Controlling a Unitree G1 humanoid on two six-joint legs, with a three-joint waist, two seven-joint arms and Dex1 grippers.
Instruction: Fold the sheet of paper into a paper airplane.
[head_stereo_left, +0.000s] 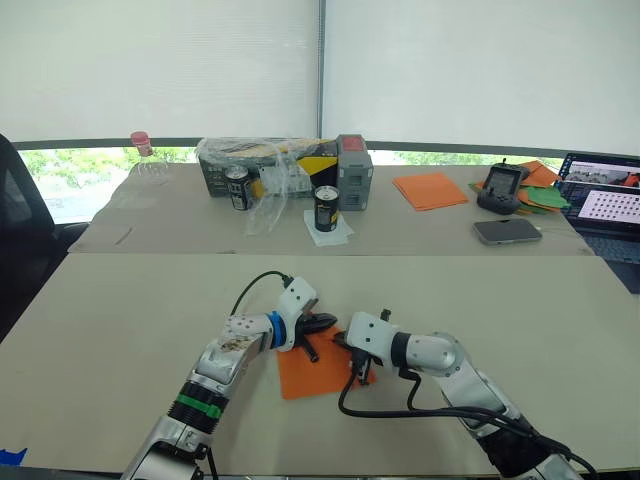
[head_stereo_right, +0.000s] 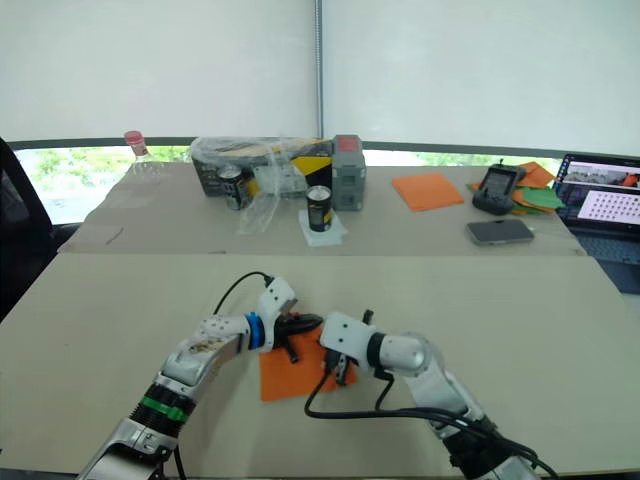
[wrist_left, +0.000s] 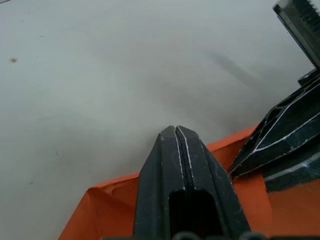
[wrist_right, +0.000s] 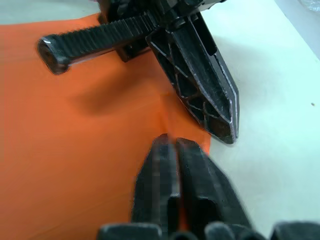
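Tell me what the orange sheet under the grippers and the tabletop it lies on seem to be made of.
The flat bright-orange sheet looks like thin matte paper: it shows a soft crease and a folded-over edge and no shine. The pale beige tabletop looks like smooth, matte laminate or painted board; which one is unclear. It shows no grain and only faint specks.

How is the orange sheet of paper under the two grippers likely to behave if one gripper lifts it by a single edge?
The sheet of paper looks thin and lies flat on the table, so it would probably droop. It is likely very light and might slide when pushed. A raised fold near its corner suggests it creases easily.
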